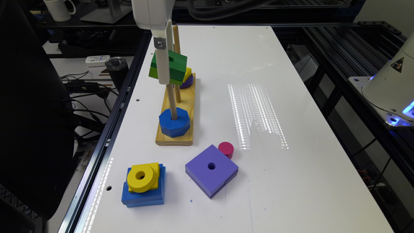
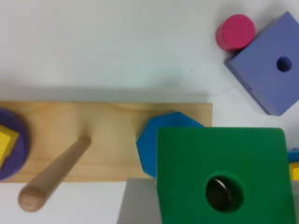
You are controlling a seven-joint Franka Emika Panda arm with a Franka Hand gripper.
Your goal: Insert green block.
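Gripper carries the green block aloft, though whether its fingers pinch it cannot be told. Below it stands a peg ringed by a blue octagon, apparently so the hole can drop over it.

The one sign that can be made out is a warning triangle in yellow and black, on the white robot base at the exterior view's right edge; the symbol inside it is too small to make out. A white flat device beside the dark tumbler beyond the tabletop's edge carries dark marks that may be print, but they are too blurred to read. No readable words, brand names or numbers appear on the blocks, the wooden peg board or the tabletop in either view.
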